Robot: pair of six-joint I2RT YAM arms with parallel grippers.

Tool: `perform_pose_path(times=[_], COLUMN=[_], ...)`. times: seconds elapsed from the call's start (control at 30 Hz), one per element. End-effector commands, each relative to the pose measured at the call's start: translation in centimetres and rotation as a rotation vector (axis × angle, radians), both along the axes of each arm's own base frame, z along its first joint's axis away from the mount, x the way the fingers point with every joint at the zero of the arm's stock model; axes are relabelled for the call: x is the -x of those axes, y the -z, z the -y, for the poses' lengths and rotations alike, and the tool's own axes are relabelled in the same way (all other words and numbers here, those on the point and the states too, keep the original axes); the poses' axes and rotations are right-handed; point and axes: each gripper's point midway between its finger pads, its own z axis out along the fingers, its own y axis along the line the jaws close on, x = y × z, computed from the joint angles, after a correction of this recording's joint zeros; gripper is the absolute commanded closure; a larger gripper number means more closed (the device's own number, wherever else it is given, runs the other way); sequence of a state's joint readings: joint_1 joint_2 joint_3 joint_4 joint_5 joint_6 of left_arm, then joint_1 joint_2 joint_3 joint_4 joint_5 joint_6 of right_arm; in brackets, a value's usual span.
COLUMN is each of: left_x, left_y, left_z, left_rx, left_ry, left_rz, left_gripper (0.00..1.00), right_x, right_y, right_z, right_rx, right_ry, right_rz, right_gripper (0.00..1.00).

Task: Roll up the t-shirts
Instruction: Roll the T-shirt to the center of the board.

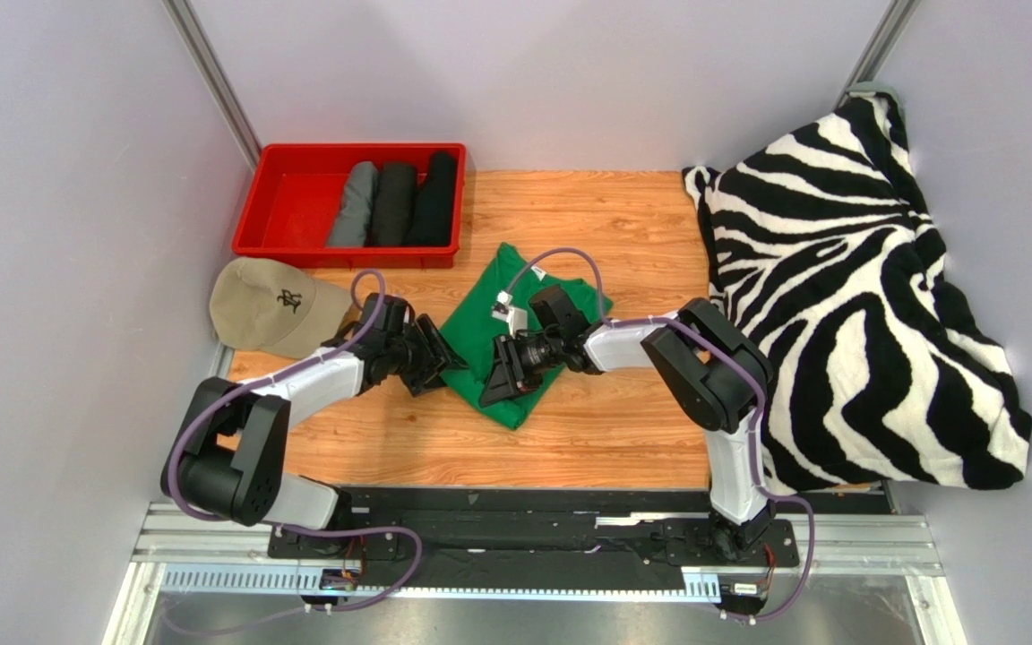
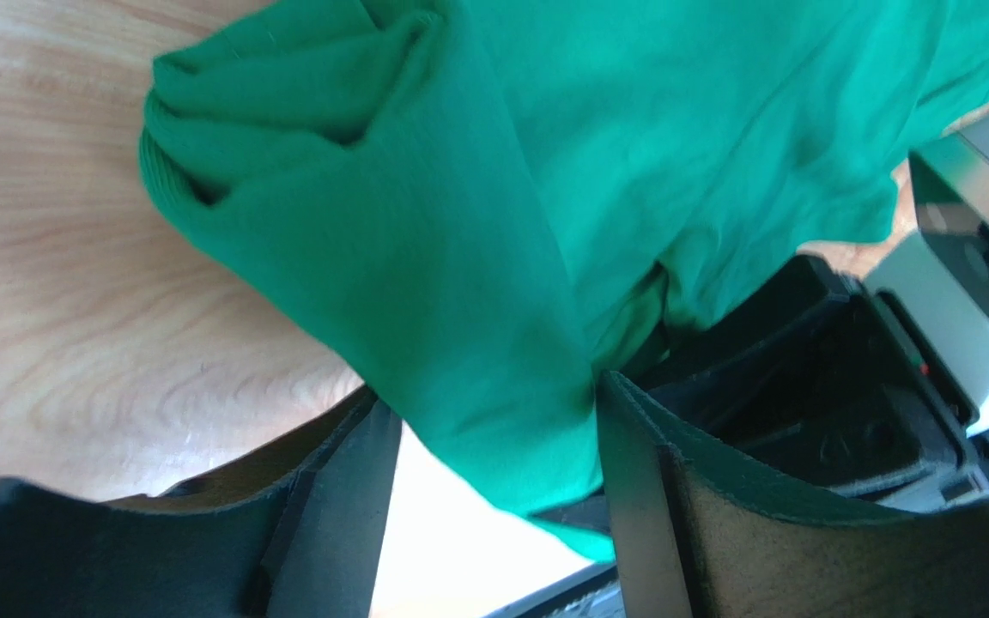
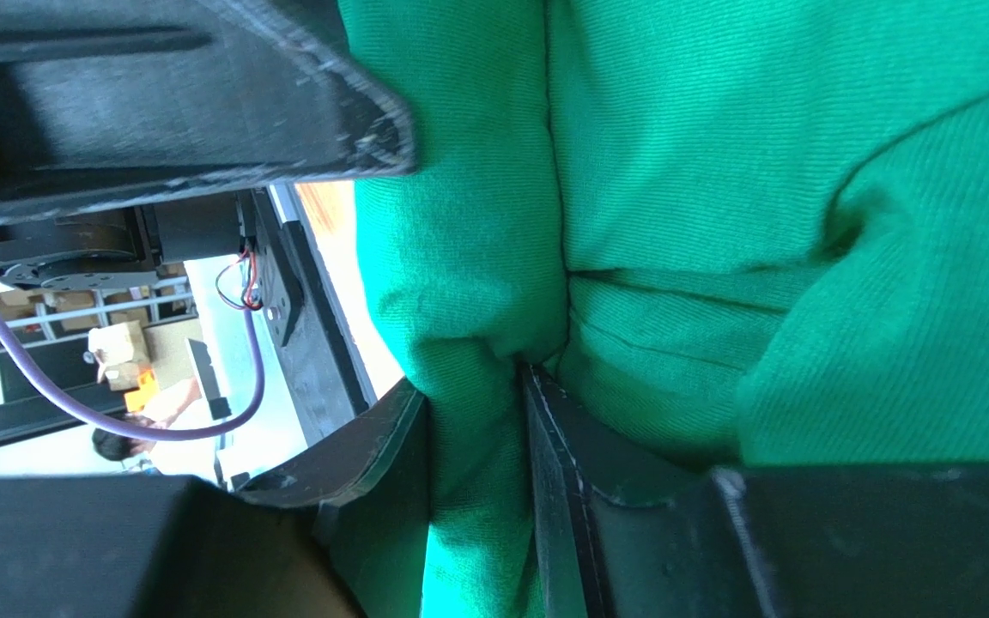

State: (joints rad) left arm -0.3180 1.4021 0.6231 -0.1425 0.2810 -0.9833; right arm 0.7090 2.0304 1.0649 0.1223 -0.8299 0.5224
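The bright green t-shirt [image 1: 478, 329] lies folded on the wooden table between both arms, its small white label [image 1: 500, 309] facing up. My left gripper [image 1: 430, 366] stands at its left edge. In the left wrist view its jaws [image 2: 493, 457] are open around a hanging fold of the green t-shirt [image 2: 526, 193], which meets both fingers. My right gripper [image 1: 508, 374] is on the shirt's lower part. In the right wrist view it [image 3: 474, 438] is shut on a fold of the green cloth [image 3: 745, 193]. A grey roll [image 1: 353, 206] and two black rolls [image 1: 394, 204] [image 1: 435, 199] lie in the bin.
The red bin [image 1: 295, 188] stands at the back left. A beige cap [image 1: 270, 305] lies on the table just left of my left arm. The zebra-striped blanket [image 1: 858, 296] fills the right side. Grey walls close in the table.
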Motion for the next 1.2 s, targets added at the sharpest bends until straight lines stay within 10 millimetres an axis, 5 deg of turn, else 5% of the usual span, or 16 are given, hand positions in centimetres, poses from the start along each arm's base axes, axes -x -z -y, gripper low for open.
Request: perform_pose_path(times=[0.0,0.13,0.27,0.4,0.63,0.9,1.17], left_x=[-1.3,-0.7,0.7,2.0,3.7,4.0,4.4], left_y=[0.2,1.0,1.7,1.7,1.7,0.7,0.8], left_z=[0.3,-0.3,-0.8,-0.4,-1.0,-1.6,-1.7], left_rx=[0.029,0.001,-0.062,-0.144,-0.203,-0.253,-0.258], left_ry=[-0.048,-0.093,-0.075,-0.018,0.044,0.080,0.090], left_rz=[0.024,-0.033,-0.140,-0.226,-0.303,-0.318,-0.335], left_gripper=[0.39,0.50,0.81,0.88,0.90,0.90,0.90], right_x=[1.7,1.6,1.0,0.5,0.5,2.0,2.9], right_y=[3.4,3.0,2.2,1.1,-1.8,-5.4,-4.2], right_z=[1.5,1.5,1.9,2.9,4.3,1.7,-1.0], right_rx=[0.097,0.089,0.126,0.218,0.454,0.583,0.739], right_ry=[0.016,0.021,0.062,0.112,0.204,0.186,0.086], right_rz=[-0.103,-0.104,-0.026,0.136,0.550,0.924,1.124], right_gripper=[0.64,0.64,0.56,0.44,0.35,0.32,0.31])
